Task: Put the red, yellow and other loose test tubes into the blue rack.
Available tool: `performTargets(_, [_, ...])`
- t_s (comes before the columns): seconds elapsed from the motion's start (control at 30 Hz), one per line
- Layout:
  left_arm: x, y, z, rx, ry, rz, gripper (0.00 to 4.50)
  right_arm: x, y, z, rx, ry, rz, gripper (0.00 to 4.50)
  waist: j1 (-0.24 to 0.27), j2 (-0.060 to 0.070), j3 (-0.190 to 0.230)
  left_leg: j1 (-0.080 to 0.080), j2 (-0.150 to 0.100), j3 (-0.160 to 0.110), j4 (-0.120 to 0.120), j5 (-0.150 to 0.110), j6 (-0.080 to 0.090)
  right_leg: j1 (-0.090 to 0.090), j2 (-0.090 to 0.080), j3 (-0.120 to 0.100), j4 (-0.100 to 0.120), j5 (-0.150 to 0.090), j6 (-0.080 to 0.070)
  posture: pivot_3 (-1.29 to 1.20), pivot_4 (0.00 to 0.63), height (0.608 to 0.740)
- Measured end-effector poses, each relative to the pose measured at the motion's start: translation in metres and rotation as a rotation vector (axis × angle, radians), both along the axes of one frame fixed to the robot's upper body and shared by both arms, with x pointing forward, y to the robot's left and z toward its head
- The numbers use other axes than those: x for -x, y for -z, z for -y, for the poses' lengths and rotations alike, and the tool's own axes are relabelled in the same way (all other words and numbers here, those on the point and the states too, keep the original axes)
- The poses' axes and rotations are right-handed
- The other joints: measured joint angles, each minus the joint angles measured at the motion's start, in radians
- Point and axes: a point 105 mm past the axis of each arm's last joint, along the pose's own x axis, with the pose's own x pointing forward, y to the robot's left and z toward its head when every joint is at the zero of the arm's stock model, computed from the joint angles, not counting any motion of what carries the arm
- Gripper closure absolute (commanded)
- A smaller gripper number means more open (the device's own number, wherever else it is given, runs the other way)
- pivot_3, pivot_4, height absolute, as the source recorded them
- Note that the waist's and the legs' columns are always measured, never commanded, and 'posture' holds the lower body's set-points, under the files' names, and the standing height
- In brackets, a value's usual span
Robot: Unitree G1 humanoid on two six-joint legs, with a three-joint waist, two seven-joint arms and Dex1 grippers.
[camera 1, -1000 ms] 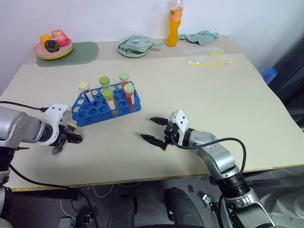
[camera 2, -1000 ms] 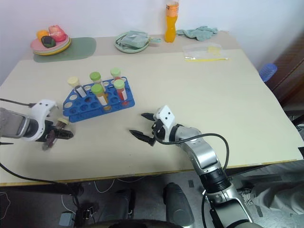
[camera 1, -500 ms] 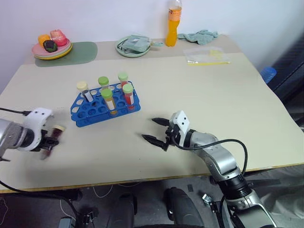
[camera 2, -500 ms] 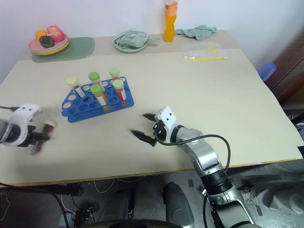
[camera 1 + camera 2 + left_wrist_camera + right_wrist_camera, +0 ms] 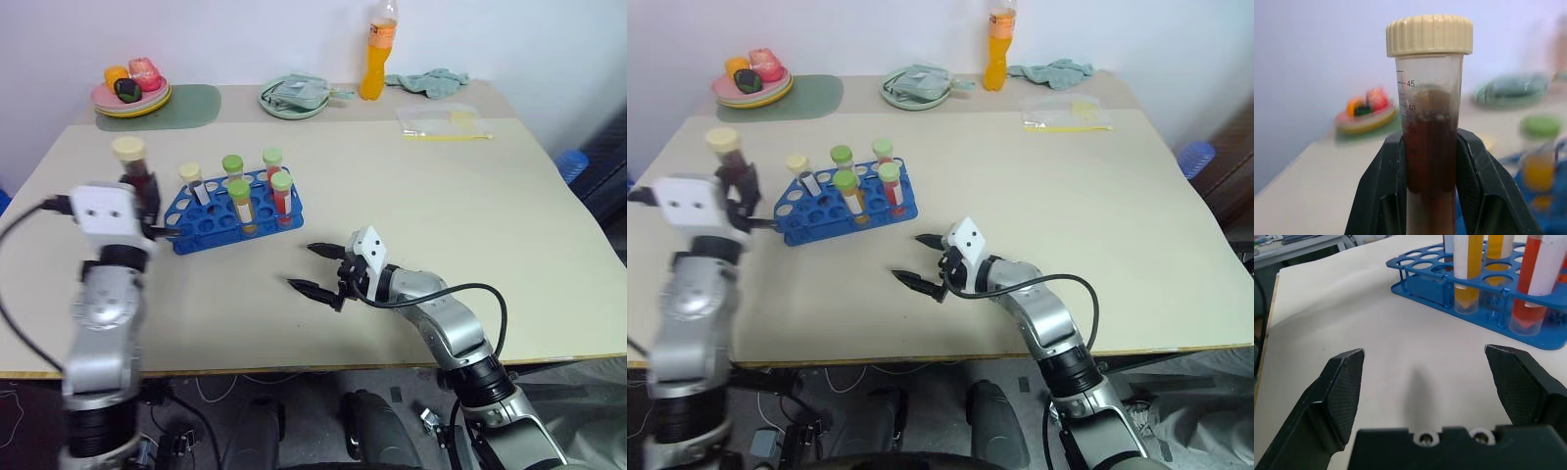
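The left arm stands raised at the table's left side, forearm upright, and the left gripper (image 5: 137, 196) is clamped on the maroon test tube (image 5: 1429, 142), holding it upright just beside the left end of the blue rack (image 5: 201, 233). In the left wrist view the two black fingers (image 5: 1378, 191) press the tube from both sides around its middle, with the ribbed cream cap (image 5: 1429, 35) and the printed scale standing clear above them. The liquid inside is dark brownish red and fills the tube to a little below the scale's upper marks.

The right arm reaches low over the table (image 5: 441, 196) from the near edge, its forearm almost level and angled toward the left. The right gripper (image 5: 318, 268) has its pointed fingers spread wide with nothing between them, hanging just above the bare tabletop, near the rack's front right corner but apart from it.

The rack sits on the left half of the table, turned slightly askew. Five capped tubes stand in its back and right holes: one cream-capped tube (image 5: 190, 177) leaning a little, and four green-capped tubes, two with yellow liquid (image 5: 1469, 269) and two with red-orange liquid (image 5: 1535, 279). The holes nearer the left gripper are open.
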Motion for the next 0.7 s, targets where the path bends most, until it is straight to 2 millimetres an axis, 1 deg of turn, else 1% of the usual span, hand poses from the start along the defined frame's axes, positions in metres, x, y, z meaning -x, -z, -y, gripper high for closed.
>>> performTargets(0.1, [-0.011,0.018,0.014,-0.002,-0.009,0.022,3.72,0.000,0.000,0.000,0.001,0.001,0.001,0.14,-0.006,0.000,0.000,0.001,0.001,0.000,0.000,0.000,0.000,0.000,0.001,0.000,0.000,0.000,0.000,0.00,0.150,0.740])
performTargets(0.23, [-0.025,0.037,0.019,0.032,-0.032,0.004,3.72,-0.002,0.000,0.001,0.008,0.014,0.005,0.14,-0.002,0.000,0.000,0.000,0.000,0.000,0.000,0.000,0.000,0.000,0.001,0.000,0.000,0.000,0.000,0.00,0.150,0.740])
performTargets(0.33, [-0.030,0.041,0.022,0.028,-0.028,0.000,3.72,-0.003,0.001,0.003,0.015,0.029,0.008,0.14,-0.001,0.000,0.000,0.000,0.000,0.000,0.000,0.000,0.000,0.000,0.001,0.000,0.000,0.000,0.000,0.00,0.150,0.740])
performTargets(0.6, [-0.035,0.052,0.023,0.047,-0.018,-0.042,3.72,-0.004,0.004,0.005,0.017,0.052,0.000,0.14,-0.002,0.000,0.000,0.000,0.000,0.000,0.000,0.000,0.000,0.000,0.001,0.000,0.000,0.000,0.000,0.00,0.150,0.740])
performTargets(0.7, [-0.037,0.052,0.024,0.046,-0.015,-0.052,3.72,-0.004,0.004,0.005,0.016,0.052,0.000,0.14,-0.002,0.000,0.000,0.000,0.000,0.000,0.000,0.000,0.000,0.000,0.001,0.000,0.001,0.000,0.000,0.00,0.150,0.740])
